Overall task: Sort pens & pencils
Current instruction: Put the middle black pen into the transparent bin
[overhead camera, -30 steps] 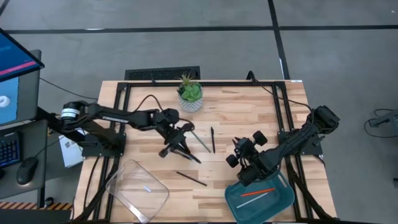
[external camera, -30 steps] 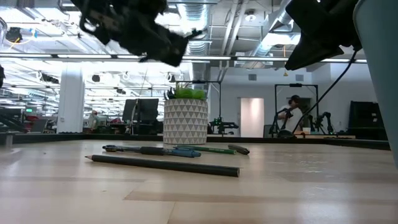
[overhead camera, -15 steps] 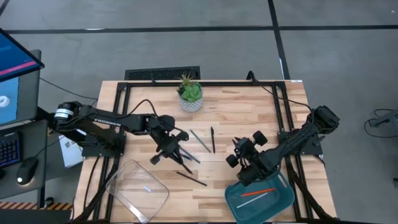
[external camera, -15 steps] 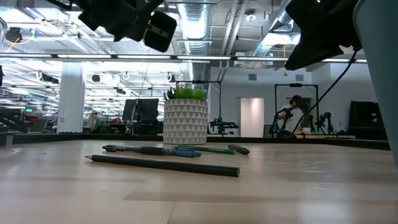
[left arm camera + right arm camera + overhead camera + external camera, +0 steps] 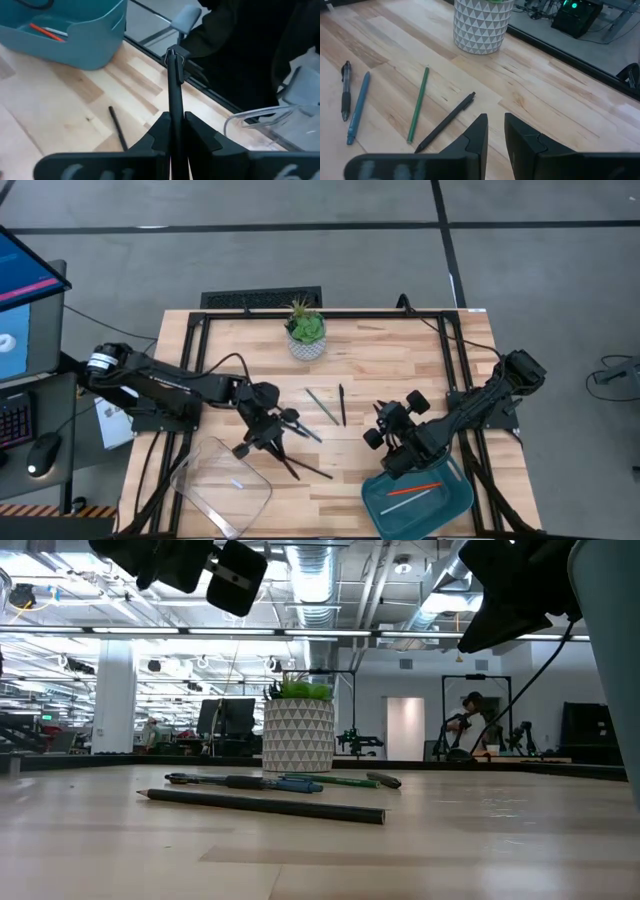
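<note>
Reference: white planter (image 5: 306,340) at the far bench (image 5: 400,360) edge. Nearest, the teal bin (image 5: 455,505) holds an orange-red pencil (image 5: 413,488). The right gripper (image 5: 400,438), fingers slightly parted and empty, hovers beside it. The left gripper (image 5: 283,442) pinches a black pen (image 5: 174,95) in front of the planter. A green pencil (image 5: 321,405) and a second black pen (image 5: 341,404) lie nearer the planter.

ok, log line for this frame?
left gripper: shut on black pen, beside clear tray | right gripper: empty, idle by teal bin
</note>
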Controlling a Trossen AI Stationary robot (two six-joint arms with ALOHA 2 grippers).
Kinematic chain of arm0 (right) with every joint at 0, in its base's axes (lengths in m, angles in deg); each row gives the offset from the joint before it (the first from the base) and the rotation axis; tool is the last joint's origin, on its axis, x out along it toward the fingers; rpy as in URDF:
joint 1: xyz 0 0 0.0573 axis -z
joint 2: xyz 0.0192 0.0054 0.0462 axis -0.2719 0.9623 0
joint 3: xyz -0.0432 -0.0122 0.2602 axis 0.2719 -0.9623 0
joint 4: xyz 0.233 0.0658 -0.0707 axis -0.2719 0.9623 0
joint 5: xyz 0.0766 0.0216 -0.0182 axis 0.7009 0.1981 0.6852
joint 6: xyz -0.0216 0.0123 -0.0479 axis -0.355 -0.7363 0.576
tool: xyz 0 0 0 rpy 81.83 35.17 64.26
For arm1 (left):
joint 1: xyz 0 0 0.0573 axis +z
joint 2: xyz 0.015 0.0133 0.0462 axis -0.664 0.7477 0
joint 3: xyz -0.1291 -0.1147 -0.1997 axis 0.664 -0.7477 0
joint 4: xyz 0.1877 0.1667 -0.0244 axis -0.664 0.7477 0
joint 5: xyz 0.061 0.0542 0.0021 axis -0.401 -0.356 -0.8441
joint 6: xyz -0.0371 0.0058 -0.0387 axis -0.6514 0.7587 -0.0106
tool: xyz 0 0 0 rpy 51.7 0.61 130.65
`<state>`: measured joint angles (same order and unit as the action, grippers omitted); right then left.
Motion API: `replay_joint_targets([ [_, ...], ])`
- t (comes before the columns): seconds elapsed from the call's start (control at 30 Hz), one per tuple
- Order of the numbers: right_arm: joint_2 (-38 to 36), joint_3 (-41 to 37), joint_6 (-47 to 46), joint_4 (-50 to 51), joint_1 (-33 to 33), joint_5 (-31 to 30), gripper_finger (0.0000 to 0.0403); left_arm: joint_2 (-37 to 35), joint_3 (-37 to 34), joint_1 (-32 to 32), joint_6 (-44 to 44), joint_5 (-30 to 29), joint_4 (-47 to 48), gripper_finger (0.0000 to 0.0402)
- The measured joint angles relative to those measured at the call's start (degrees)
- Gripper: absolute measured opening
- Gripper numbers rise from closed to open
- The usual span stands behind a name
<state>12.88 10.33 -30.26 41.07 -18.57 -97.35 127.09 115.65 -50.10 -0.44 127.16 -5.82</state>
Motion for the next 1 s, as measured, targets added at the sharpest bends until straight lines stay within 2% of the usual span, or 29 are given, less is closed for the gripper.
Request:
replay_joint_targets([
  [0.17,0.0,0.0,0.0,-0.2,0.0,0.0,0.0087,-4.6,0.0,-0.5,0.0,-3.3,5.2,0.0021],
  [0.33,0.0,0.0,0.0,-0.5,0.0,0.0,0.0087,-12.6,-0.5,-1.7,-2.0,-6.0,9.6,0.0021],
  [0.53,0.0,0.0,0.0,-1.0,-0.1,0.0,0.0087,-19.8,-0.6,-6.0,-8.1,-16.8,16.9,0.0021],
  [0.9,0.0,0.0,0.0,-1.3,-0.1,1.1,0.0087,-21.0,-0.6,-19.1,-19.0,-31.1,22.6,0.0021],
  [1.0,0.0,0.0,0.0,-1.3,-0.1,1.1,0.0087,-21.0,-0.6,-22.5,-21.5,-33.3,22.6,0.0021],
])
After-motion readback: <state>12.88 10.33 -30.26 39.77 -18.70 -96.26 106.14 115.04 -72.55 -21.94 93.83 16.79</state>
